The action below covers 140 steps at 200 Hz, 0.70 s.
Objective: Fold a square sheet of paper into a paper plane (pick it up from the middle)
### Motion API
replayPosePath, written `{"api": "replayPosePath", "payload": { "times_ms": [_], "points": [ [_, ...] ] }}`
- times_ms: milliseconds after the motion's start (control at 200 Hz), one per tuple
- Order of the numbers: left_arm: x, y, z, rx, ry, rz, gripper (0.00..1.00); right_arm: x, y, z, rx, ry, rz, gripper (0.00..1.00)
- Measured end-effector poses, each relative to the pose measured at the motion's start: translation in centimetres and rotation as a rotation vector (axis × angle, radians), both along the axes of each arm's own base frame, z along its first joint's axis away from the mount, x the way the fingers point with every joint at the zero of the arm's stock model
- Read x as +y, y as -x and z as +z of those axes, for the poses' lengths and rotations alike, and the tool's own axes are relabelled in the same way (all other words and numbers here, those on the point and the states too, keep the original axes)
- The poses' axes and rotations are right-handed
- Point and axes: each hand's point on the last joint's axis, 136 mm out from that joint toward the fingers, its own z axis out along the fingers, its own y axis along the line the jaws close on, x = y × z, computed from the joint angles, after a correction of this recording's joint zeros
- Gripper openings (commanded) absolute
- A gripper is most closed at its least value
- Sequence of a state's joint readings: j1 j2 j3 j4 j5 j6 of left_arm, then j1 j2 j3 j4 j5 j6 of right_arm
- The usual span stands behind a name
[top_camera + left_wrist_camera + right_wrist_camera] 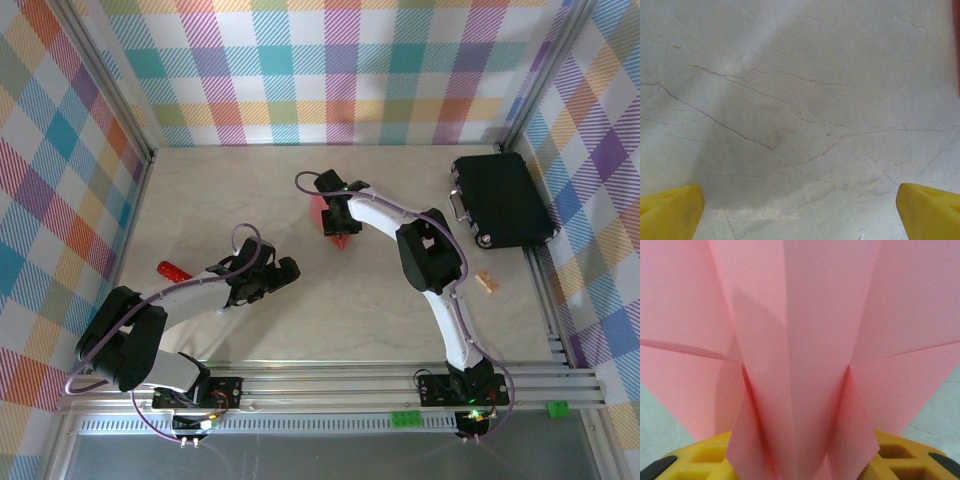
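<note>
Salmon-pink paper plane [805, 340] in right gripper [801, 462] — grip unclear, left gripper [800, 212] spread wide above table [790, 100].

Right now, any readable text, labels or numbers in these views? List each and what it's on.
None readable. The folded salmon-pink paper is plain; the black rectangular case shows no legible label; the small tan block near it is too small to tell.
</note>
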<state>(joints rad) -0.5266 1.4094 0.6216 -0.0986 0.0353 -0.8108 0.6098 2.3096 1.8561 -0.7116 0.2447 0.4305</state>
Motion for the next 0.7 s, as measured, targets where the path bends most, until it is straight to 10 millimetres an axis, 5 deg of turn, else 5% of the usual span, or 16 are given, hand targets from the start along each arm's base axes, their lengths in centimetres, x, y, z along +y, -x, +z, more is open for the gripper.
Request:
{"api": "replayPosePath", "payload": {
  "times_ms": [505, 700],
  "points": [
    [0.0, -0.1, 0.3, 0.002, -0.005, -0.004, 0.99, -0.4, -0.3, 0.2, -0.02, 0.0, -0.069, 0.48],
    [0.1, -0.9, 3.4, -0.064, -0.008, 0.004, 0.99, -0.4, 0.0, 2.1, -0.023, -0.024, -0.066, 0.55]
  ]
}}
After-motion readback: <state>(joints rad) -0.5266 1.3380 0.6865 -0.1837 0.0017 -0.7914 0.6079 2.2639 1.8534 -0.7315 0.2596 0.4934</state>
